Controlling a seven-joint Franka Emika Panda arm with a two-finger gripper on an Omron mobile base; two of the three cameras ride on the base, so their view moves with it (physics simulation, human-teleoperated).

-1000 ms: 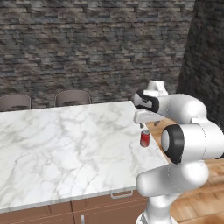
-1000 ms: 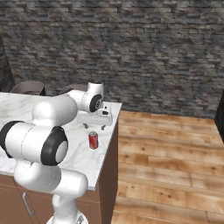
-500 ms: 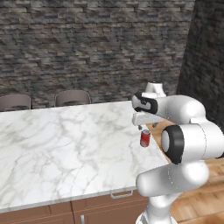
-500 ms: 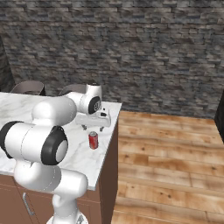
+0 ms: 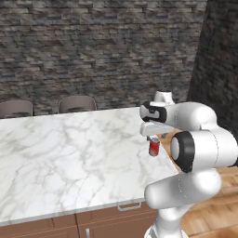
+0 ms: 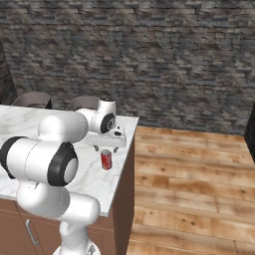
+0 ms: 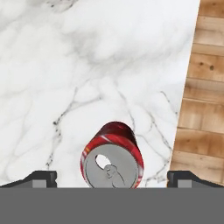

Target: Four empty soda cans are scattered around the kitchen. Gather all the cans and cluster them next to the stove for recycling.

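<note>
The gripper hangs just above a red soda can, looking straight down on its round silver top with the pull tab. Its two small dark fingertips stand wide apart, one on each side of the can, with a clear gap of marble between each tip and the can's wall; nothing is held. From the left base view the hand sits directly over the can, which stands upright on the counter.

The can is a short smooth cylinder, glossy red with a silver lid, near the right edge of a white marble counter veined in grey. The slab is flat and polished, with a thin square edge, and rests on brown wooden cabinets with slim metal handles.

Right of the counter lies a floor of warm brown wooden planks. At the far side of the counter the rounded backs of two dark chairs rise above the marble. Behind them runs a rough wall of grey, irregular stacked stone.
</note>
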